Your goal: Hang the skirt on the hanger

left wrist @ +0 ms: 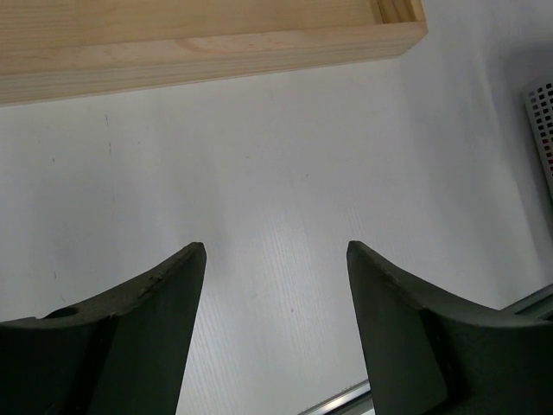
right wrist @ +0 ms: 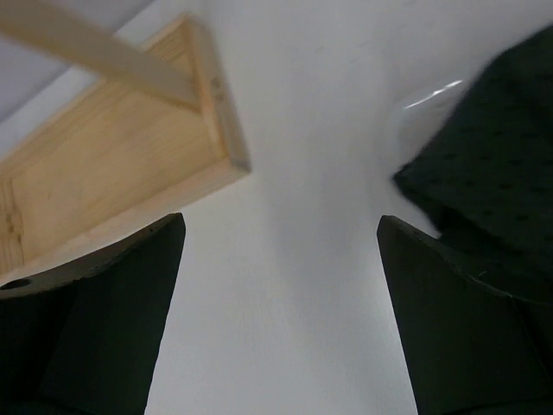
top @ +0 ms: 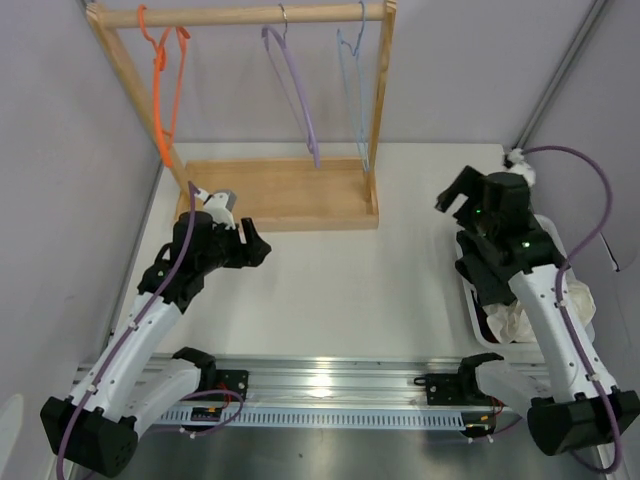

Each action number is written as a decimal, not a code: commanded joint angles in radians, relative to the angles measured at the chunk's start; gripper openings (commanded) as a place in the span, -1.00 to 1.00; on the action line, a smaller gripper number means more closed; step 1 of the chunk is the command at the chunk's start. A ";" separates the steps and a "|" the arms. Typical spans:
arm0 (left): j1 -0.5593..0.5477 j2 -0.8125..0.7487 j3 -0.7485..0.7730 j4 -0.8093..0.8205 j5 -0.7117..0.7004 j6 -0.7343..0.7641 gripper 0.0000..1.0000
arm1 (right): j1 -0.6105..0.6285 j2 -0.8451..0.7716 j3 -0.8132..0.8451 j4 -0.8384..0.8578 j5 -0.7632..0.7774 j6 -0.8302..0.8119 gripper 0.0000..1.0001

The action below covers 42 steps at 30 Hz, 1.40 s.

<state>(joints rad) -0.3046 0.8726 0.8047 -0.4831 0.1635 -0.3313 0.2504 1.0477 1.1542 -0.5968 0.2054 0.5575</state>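
On my far left, a thin orange wire hanger (top: pixel 160 95) hangs from the rail of the light wooden clothes rack (top: pixel 240 15). Below it, the left gripper (top: pixel 252 246) hovers over the white table (top: pixel 350 290), just in front of the rack's shallow wooden base tray (top: pixel 290 190). In its wrist view the two dark fingers (left wrist: pixel 164 303) are spread wide, with only bare tabletop between them.

Further along the rail hang a thin purple wire hanger (top: pixel 295 90) and then the thin light-blue wire hanger (top: pixel 357 95), next to the rack's right post.

The right gripper (top: pixel 468 197) sits above the table right of the rack, its jaws likewise parted and holding nothing. Its wrist camera shows the dark charcoal dotted skirt (right wrist: pixel 492 156) heaped near the right-hand finger. From overhead, the right arm covers only part of the skirt and I can pick out the rest. Beneath that arm, a white plastic bin (top: pixel 482 338) holds a crumpled white cloth (top: pixel 520 322).
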 commanded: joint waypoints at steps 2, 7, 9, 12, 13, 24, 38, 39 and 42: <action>-0.005 -0.038 0.002 0.017 0.039 0.008 0.46 | -0.357 -0.026 0.078 -0.191 -0.089 0.009 0.99; -0.004 -0.047 -0.001 0.018 0.067 0.008 0.46 | -0.681 -0.032 -0.006 -0.236 -0.239 -0.027 0.99; -0.004 -0.052 -0.004 0.020 0.073 0.006 0.46 | -0.703 -0.040 -0.036 -0.248 -0.207 -0.024 0.99; -0.004 -0.055 -0.002 0.023 0.080 0.006 0.46 | -0.730 -0.072 -0.117 -0.224 -0.193 -0.004 0.99; -0.004 -0.053 -0.002 0.023 0.082 0.006 0.47 | -0.735 -0.080 -0.132 -0.221 -0.228 -0.002 0.99; -0.005 -0.070 -0.007 0.014 0.074 0.005 0.47 | -0.738 -0.113 -0.283 -0.218 -0.207 -0.024 0.99; -0.004 -0.080 -0.007 0.017 0.085 0.003 0.48 | -0.738 -0.028 -0.318 -0.097 -0.179 0.025 0.67; -0.004 -0.080 -0.006 0.020 0.085 0.003 0.48 | -0.738 -0.022 -0.320 -0.089 -0.181 0.027 0.58; -0.004 -0.081 -0.009 0.018 0.087 0.002 0.48 | -0.738 -0.006 -0.321 -0.067 -0.192 0.030 0.38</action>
<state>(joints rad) -0.3046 0.8085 0.7994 -0.4831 0.2256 -0.3317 -0.4820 1.0340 0.8322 -0.7261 0.0139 0.5728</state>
